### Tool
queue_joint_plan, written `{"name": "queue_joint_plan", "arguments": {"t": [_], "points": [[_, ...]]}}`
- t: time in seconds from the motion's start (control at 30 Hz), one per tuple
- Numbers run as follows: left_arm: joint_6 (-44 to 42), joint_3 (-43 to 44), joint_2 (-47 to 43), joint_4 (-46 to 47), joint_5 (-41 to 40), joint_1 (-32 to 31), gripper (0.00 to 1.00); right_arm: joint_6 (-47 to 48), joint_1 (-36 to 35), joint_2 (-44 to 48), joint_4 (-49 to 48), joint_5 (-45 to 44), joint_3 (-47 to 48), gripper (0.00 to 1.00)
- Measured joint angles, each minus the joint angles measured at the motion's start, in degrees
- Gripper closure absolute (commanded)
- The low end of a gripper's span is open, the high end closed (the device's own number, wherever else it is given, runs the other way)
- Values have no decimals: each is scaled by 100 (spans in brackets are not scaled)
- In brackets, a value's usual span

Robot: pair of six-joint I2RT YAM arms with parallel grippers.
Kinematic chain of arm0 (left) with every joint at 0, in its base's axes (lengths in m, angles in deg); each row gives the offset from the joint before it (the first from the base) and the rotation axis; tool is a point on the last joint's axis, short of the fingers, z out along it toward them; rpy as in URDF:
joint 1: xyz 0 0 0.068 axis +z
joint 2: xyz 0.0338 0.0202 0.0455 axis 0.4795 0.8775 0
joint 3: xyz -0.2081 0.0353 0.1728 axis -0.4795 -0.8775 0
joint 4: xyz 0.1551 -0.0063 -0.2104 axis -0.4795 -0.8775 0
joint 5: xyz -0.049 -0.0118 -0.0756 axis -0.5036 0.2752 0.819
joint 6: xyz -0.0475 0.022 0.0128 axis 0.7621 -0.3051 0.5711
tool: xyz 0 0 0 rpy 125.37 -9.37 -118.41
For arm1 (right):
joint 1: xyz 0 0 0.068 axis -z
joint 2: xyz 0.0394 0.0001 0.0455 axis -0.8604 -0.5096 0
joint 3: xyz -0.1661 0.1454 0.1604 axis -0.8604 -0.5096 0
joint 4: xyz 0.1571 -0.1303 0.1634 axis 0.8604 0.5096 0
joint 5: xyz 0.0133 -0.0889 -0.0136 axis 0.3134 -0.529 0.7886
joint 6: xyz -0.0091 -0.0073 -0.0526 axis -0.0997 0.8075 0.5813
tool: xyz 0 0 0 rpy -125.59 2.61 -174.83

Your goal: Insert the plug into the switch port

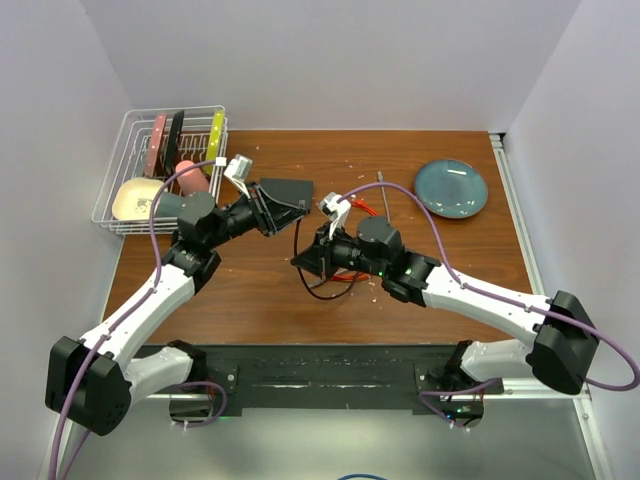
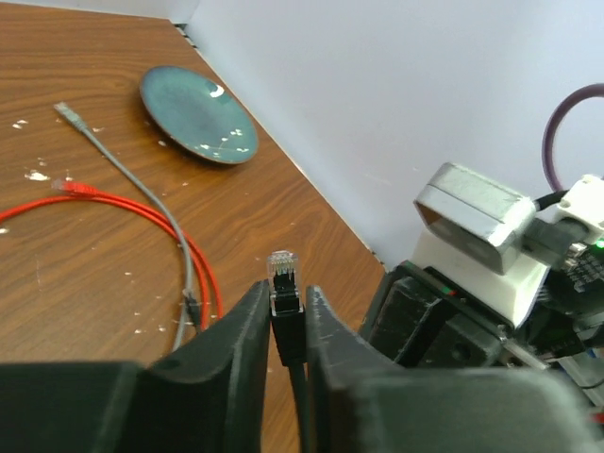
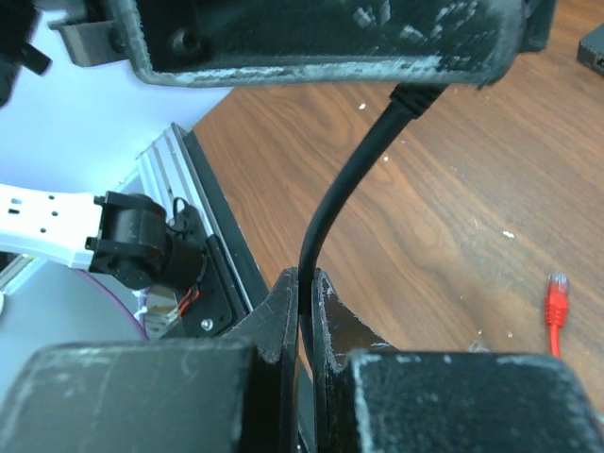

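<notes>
Two tools sit close together over the counter [image 1: 260, 300] in top view: left tool [image 1: 292, 200], right tool [image 1: 318, 255]. Left wrist: fingers [image 2: 241, 330] clamped on the black plug [image 2: 284, 283], clear tip up, off the counter. Right wrist: right tool pinches the black cable [image 3: 330, 208], which runs up to left tool.

The left arm [image 1: 140, 310] and the right arm [image 1: 490, 298] look alike from here: smooth white shells on the long links, joined by chunky black housings at the shoulders, elbows and wrists. A thin purple cable [image 1: 57, 440] runs loosely along each one. At the wrist sits a small camera [image 2: 469, 215] with a silver-grey face on a white block, and the fingers [image 3: 279, 321] are matte black wedges with edges scuffed whitish.
</notes>
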Motion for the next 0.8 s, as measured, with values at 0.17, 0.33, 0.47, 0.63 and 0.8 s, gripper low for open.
{"name": "queue_joint_plan", "arguments": {"t": [0.17, 0.33, 0.47, 0.63, 0.8], "points": [[33, 0, -2, 160, 142, -24, 100, 11, -20, -4, 42, -120, 0, 91], [13, -2, -48, 247, 170, -26, 100, 48, -31, 63, 63, -225, 0, 39], [-20, -50, -278, 358, 210, -26, 100, 125, -31, 365, 79, -249, 0, 23], [-28, -175, -634, 859, 511, -26, 100, 175, -26, 940, -87, -179, 0, 25], [118, -461, -890, 1768, 949, -26, 100, 111, -20, 1325, -702, 57, -81, 32]]}}
